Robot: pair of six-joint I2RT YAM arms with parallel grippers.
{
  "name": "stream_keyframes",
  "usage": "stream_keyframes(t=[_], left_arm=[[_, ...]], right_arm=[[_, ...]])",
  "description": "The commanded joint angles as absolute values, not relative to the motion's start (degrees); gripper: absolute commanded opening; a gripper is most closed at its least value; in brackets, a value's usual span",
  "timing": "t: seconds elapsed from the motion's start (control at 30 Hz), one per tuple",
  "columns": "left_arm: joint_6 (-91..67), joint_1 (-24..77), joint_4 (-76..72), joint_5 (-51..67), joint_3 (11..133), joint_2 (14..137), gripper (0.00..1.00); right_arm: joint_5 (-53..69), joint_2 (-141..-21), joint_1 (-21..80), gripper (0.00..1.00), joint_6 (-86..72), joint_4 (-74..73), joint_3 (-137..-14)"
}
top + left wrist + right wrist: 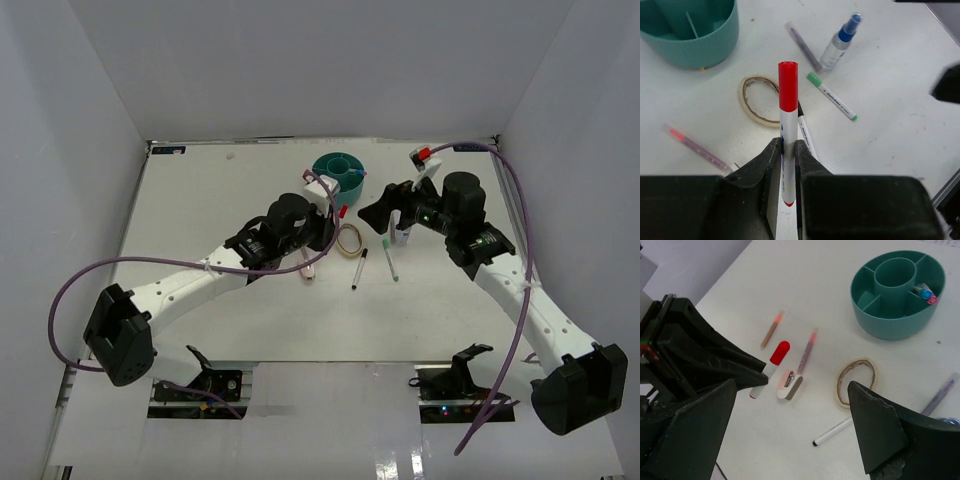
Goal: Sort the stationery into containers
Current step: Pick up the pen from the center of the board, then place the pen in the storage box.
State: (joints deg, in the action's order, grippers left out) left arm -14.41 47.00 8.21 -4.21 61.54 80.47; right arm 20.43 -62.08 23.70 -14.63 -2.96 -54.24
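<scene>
Red-capped pen [788, 125] is recorded clamped between the closed fingers of the left gripper [788, 150], gripped on the white barrel below the cap. Its long axis lies across the gripper's own reach: the red cap is carried on one side of the fingers, and the bare white end is left on the other. In the top view the cap is directed right and slightly toward the far side, near the teal organizer [338, 172] but apart from it. Just right of the cap, the tan masking tape roll [350, 238] is laid flat on the table [200, 200]. Further right, the black-capped pen [358, 268] is lying with its axis running near to far. The green-capped pen [390, 258] is set beside it on a similar line, its green cap at the far end. The blue-capped bottle [840, 42] is noted just beyond that cap; upright or lying cannot be told. The right gripper [385, 207] is held spread wide with nothing between its fingers. One blue and one pink cap are seen in a single ring compartment of the organizer.
</scene>
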Motion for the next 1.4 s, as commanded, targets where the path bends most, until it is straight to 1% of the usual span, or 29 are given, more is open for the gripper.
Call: stream_keyframes(t=[0.0, 0.1, 0.13, 0.27, 0.37, 0.47, 0.5, 0.53, 0.57, 0.67, 0.7, 0.77, 0.8, 0.87, 0.9, 0.93, 0.97, 1.0, 1.03, 1.07, 1.1, 1.13, 1.2, 1.23, 1.3, 1.33, 1.37], left_arm=[[-3.0, 47.2, 1.9, 4.4, 58.6, 76.4, 0.05], [-1.1, 47.2, -1.5, 6.4, 57.7, 74.4, 0.06], [-0.4, 47.2, -1.7, 6.8, 57.7, 74.2, 0.06], [2.2, 47.2, -1.8, 7.1, 58.4, 73.7, 0.07], [2.6, 47.2, -2.4, 7.3, 58.2, 73.7, 0.07], [2.5, 47.2, -2.4, 7.9, 58.4, 74.4, 0.07], [2.2, 47.3, -2.5, 8.1, 58.5, 74.4, 0.07], [2.0, 47.2, -3.0, 8.2, 58.4, 74.5, 0.07], [2.0, 47.2, -3.2, 8.3, 58.4, 74.7, 0.07], [1.9, 47.2, -3.3, 8.4, 58.9, 75.2, 0.07], [1.8, 47.2, -3.3, 8.6, 59.0, 75.3, 0.07], [1.7, 47.2, -3.3, 8.8, 58.8, 75.4, 0.07], [1.6, 47.2, -3.3, 8.9, 58.8, 75.4, 0.07], [1.3, 47.2, -3.0, 8.5, 58.5, 75.4, 0.11], [1.1, 47.3, -2.8, 7.6, 58.4, 75.3, 0.14], [0.8, 47.3, -2.4, 6.8, 58.4, 75.4, 0.22], [0.5, 47.2, -2.1, 4.9, 58.4, 75.5, 0.28], [0.1, 47.2, -1.1, 3.6, 58.6, 75.8, 0.36], [-1.7, 47.2, -0.4, 2.0, 58.9, 75.9, 0.65], [-3.0, 47.3, 0.1, 0.9, 59.1, 76.1, 0.76], [-3.7, 47.2, 3.0, -3.7, 59.7, 76.5, 0.85], [-4.3, 47.1, 4.1, -5.3, 59.9, 76.6, 0.92], [-5.7, 46.5, 8.1, -7.5, 60.5, 77.0, 0.96], [-6.2, 46.1, 9.3, -8.5, 60.6, 76.9, 0.98], [-8.6, 44.1, 11.5, -9.6, 60.4, 76.6, 0.98], [-9.4, 43.2, 11.9, -9.8, 59.8, 76.1, 0.98], [-10.3, 40.6, 12.4, -9.8, 59.4, 75.8, 0.98]], right_arm=[[27.5, -65.3, 23.9, 0.98, -18.0, -3.7, -59.0], [29.8, -68.4, 24.2, 0.99, -21.1, -2.8, -60.6], [31.0, -69.2, 24.2, 0.96, -22.1, -2.6, -61.0], [32.6, -72.8, 25.2, 0.91, -23.6, -2.2, -62.8], [33.7, -74.3, 25.6, 0.81, -24.6, -1.4, -63.0], [34.3, -74.6, 26.1, 0.75, -25.0, -0.7, -62.8], [34.3, -75.0, 26.4, 0.69, -25.0, -0.7, -62.9], [34.3, -75.1, 26.3, 0.66, -25.0, -0.7, -63.0], [34.3, -75.3, 26.4, 0.59, -25.0, -0.7, -63.0], [34.0, -75.3, 26.4, 0.47, -24.9, -0.7, -63.0], [33.8, -75.1, 26.4, 0.39, -24.8, -0.7, -63.0], [33.2, -75.1, 26.3, 0.32, -24.3, -0.7, -63.0], [33.1, -75.1, 26.4, 0.24, -24.2, -0.7, -63.2], [32.2, -75.1, 26.4, 0.14, -23.2, -1.5, -63.5], [31.7, -75.1, 26.3, 0.11, -22.9, -1.8, -63.7], [30.6, -75.1, 26.3, 0.08, -22.4, -2.4, -63.9], [29.9, -75.1, 26.3, 0.08, -21.7, -2.6, -64.3], [28.1, -75.1, 26.3, 0.08, -21.2, -2.9, -64.5], [26.8, -75.1, 26.4, 0.08, -20.7, -3.3, -64.9], [25.4, -75.2, 26.3, 0.08, -19.5, -3.5, -65.1], [23.7, -75.3, 26.3, 0.08, -18.7, -3.6, -65.6], [19.8, -75.5, 26.2, 0.08, -17.9, -3.3, -66.0], [15.5, -76.5, 25.8, 0.08, -15.2, -3.1, -67.1], [11.0, -77.2, 25.7, 0.08, -14.4, -2.8, -68.6], [6.3, -79.4, 25.0, 0.08, -12.4, -1.0, -70.3], [5.1, -80.9, 24.4, 0.08, -12.0, 2.3, -71.5], [4.1, -81.8, 24.2, 0.08, -11.7, 3.8, -72.1]])
